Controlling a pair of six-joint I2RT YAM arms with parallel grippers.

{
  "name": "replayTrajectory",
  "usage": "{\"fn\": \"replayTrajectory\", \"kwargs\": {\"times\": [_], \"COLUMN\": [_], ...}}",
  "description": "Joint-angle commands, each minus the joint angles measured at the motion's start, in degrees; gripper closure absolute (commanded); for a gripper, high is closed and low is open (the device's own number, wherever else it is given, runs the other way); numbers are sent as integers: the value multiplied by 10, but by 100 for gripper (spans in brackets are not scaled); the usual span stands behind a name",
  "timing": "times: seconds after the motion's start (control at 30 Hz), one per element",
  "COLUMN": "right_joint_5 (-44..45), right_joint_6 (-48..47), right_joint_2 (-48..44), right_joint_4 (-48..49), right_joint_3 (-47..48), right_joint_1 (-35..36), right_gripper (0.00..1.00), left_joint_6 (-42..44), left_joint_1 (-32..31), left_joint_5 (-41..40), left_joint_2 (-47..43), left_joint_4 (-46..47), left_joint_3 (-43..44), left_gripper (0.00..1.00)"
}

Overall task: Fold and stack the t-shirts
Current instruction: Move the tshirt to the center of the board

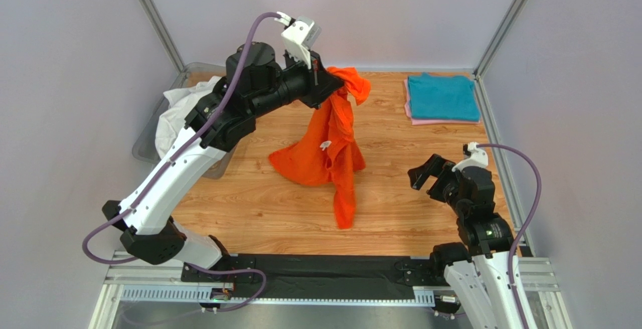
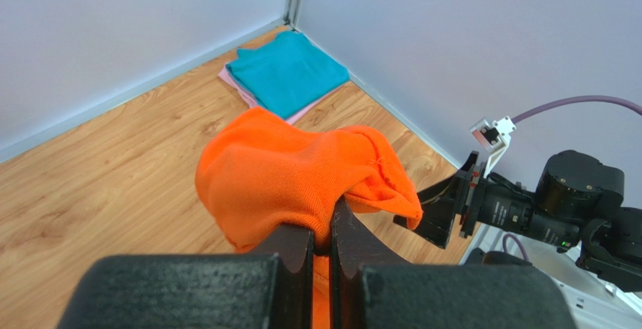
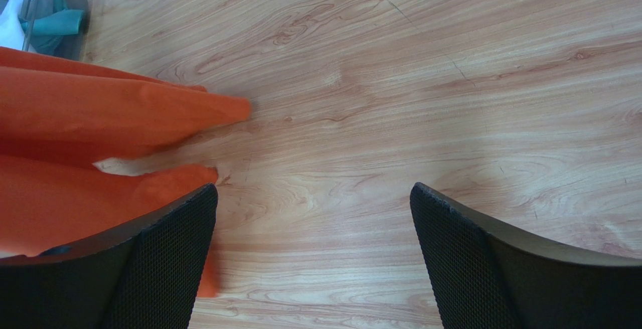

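My left gripper (image 1: 329, 82) is shut on a bunched part of the bright orange t-shirt (image 1: 325, 148) and holds it up; the rest hangs down and trails onto the wooden table (image 1: 249, 209). In the left wrist view the cloth (image 2: 286, 175) is pinched between the two dark fingers (image 2: 322, 242). A folded teal t-shirt (image 1: 442, 96) lies on a folded pink one (image 1: 411, 113) at the back right corner. My right gripper (image 1: 424, 175) is open and empty, low over the table right of the orange shirt, whose edge shows in the right wrist view (image 3: 90, 156).
A clear plastic bin (image 1: 154, 148) at the back left holds a white shirt (image 1: 178, 111); teal cloth shows in it in the right wrist view (image 3: 53, 24). Grey walls close the back and both sides.
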Motion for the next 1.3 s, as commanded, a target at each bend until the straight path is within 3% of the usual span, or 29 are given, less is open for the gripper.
{"fn": "replayTrajectory", "kwargs": {"times": [0.0,0.2,0.37,0.47,0.5,0.53,0.63,0.67,0.7,0.83,1.07,1.27], "right_joint_5": [3,-1,0,-4,-5,-6,-3,-3,-2,0,-2,-10], "right_joint_6": [-5,-6,-6,-6,-7,-7,-7,-7,-7,-7,-8,-9], "right_joint_2": [-3,-1,7,17,22,24,33,35,36,38,46,64], "right_joint_4": [18,20,21,20,22,22,23,23,22,22,27,38], "right_joint_3": [0,-1,-2,-1,-1,-1,-1,-1,-1,2,-1,-2], "right_joint_1": [1,1,1,1,0,1,1,1,1,1,1,1], "right_gripper": [0,0,0,0,0,0,0,0,0,0,0,0], "left_joint_6": [14,34,-37,-98,-93,-99,-142,-152,-171,-176,-261,-293], "left_joint_1": [-5,-3,-2,-1,-1,-1,-1,-1,-1,-1,-1,-1], "left_joint_5": [9,-120,-237,-311,-307,-306,-323,-336,-344,-378,-443,-390], "left_joint_2": [-8,-37,-91,-122,-133,-135,-153,-160,-168,-231,-305,-317], "left_joint_4": [17,29,53,52,47,36,13,11,8,10,-51,-77], "left_joint_3": [28,-92,-263,-350,-383,-394,-429,-439,-456,-487,-551,-625], "left_gripper": [100,96,94,87,85,75,71,41,1,0,0,0]}}
